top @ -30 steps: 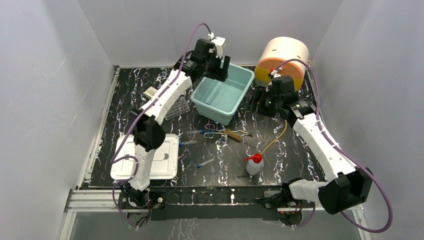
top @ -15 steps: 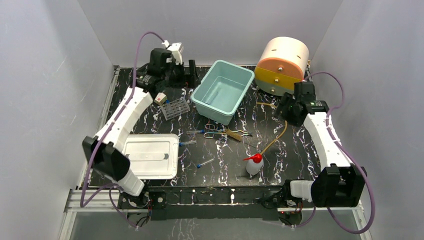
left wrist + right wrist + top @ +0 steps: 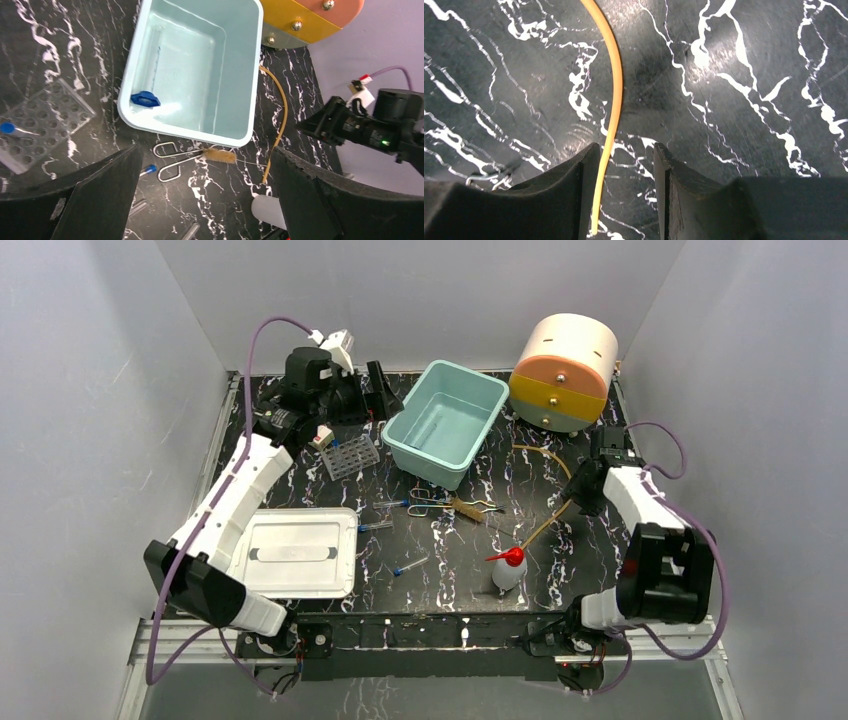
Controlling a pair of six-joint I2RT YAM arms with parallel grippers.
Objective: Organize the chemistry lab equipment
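Tubing (image 3: 614, 100) right of teal bin (image 3: 235, 75), between narrowly parted right pincer (image 3: 624, 192) | left pincer (image 3: 205, 165) wide, left of bin | blue cap (image 3: 145, 99) inside bin

We show both arms displaced from their earlier poses. The left pincer (image 3: 372, 395), a second ago above the left rim of the teal bin (image 3: 425, 468) at upper centre, has swung toward the upper left of the frame and now hangs beyond the grey tube rack (image 3: 350, 454); its elbow has dropped to the lower left. The right pincer (image 3: 585, 490), earlier beside the orange-and-cream drum (image 3: 565, 365), has withdrawn rightward and down the frame. We now find it low over the tabletop (image 3: 590, 540), straddling the tan rubber tubing (image 3: 548, 520), its arm folded tighter at the right edge.
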